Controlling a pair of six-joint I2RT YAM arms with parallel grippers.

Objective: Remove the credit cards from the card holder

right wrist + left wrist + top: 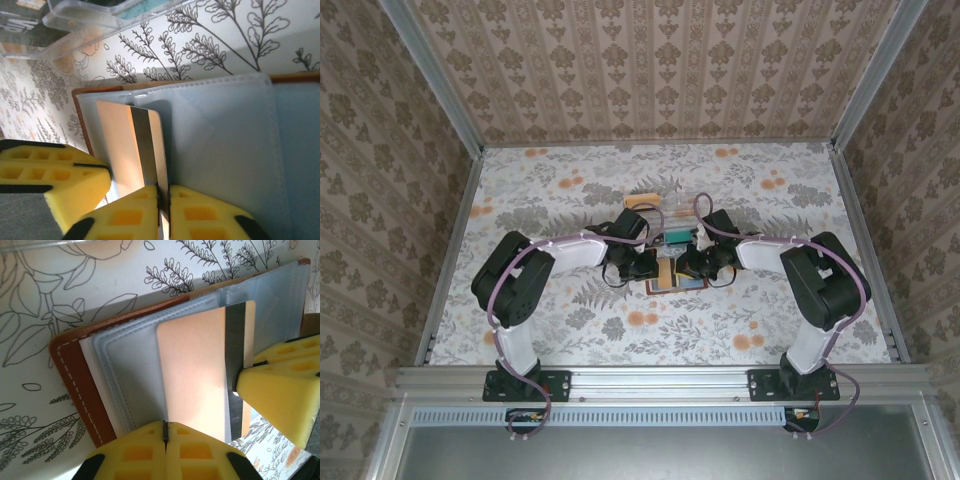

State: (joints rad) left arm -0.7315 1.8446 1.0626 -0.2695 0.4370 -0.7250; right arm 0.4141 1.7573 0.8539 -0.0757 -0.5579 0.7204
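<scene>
The reddish-brown card holder (665, 279) lies open on the floral table between both arms. In the left wrist view its leather edge (75, 375) frames blue-grey sleeves. A peach credit card (195, 365) with a black stripe lies partly out of a sleeve. My right gripper (163, 197) is shut on the card's (120, 145) stripe-side edge. My left gripper (165, 432) is shut at the sleeve edge beside the card's opposite side, pinning the holder. The holder's lining (225, 140) spreads to the right. In the top view, the left gripper (642, 268) and right gripper (698, 265) almost touch.
A clear plastic compartment box (665, 205) stands just behind the holder, its rim (100, 15) close above the wallet in the right wrist view. A teal item (677, 238) lies at the box's front. Patterned walls ring the table.
</scene>
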